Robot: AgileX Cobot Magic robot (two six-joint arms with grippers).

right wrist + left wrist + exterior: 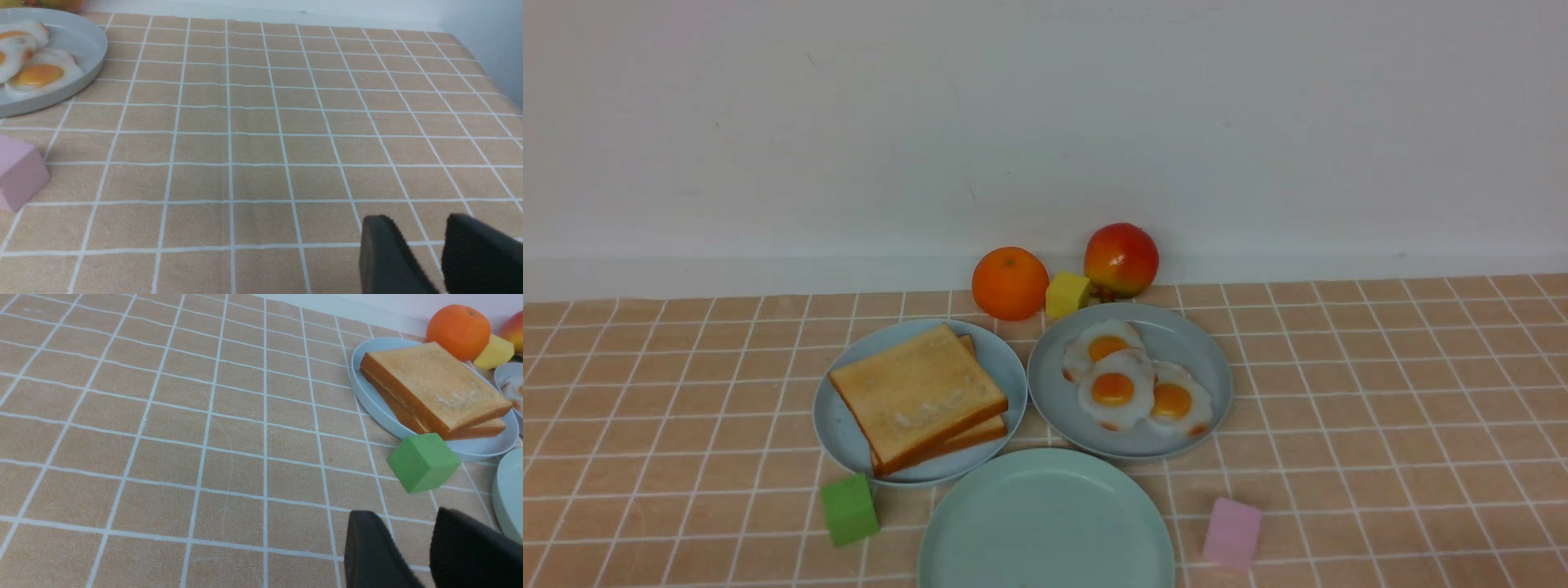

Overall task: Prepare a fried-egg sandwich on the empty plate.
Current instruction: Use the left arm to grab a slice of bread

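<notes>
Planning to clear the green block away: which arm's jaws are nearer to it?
Left. The green block lies just beyond the left arm's open jaws; the right arm's jaws are off on the pink block's side, their wrist view not showing the green one.

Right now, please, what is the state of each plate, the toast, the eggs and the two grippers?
Mint-green plate: empty
Light-blue plate: holding toast
Grey-blue plate: holding eggs
Toast slices: stacked, askew
Fried eggs: three, overlapping
Left gripper: open, holding nothing
Right gripper: open, holding nothing
</notes>
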